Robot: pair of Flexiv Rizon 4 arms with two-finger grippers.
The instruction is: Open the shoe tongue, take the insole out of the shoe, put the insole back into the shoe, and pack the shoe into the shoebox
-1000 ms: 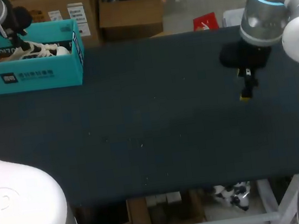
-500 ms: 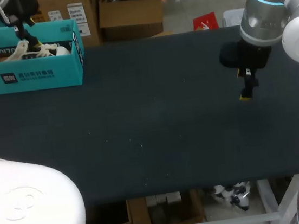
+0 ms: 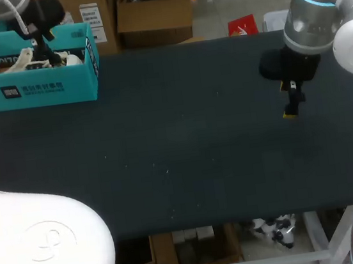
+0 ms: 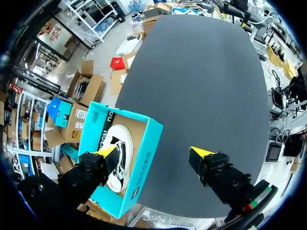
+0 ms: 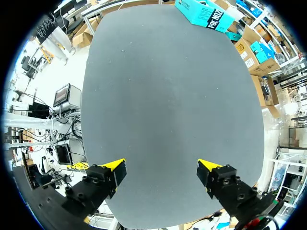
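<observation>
the shoe (image 4: 120, 148) lies on its side inside the open teal shoebox (image 4: 144, 165), which sits at the far left corner of the table (image 3: 196, 136). the left gripper (image 4: 154, 153) hangs above the box with its fingers wide apart and nothing between them; one finger is over the shoe, the other out over bare table. the right gripper (image 5: 161, 166) hovers over the table's right side, well apart from the box, also spread and empty. the shoe looks light, with a soft upper and loose laces that could snag, and a stiffer sole. if it needs reseating, i judge a pinch across the sole or heel collar safest. the cardboard box is likely light and may slide when nudged.
</observation>
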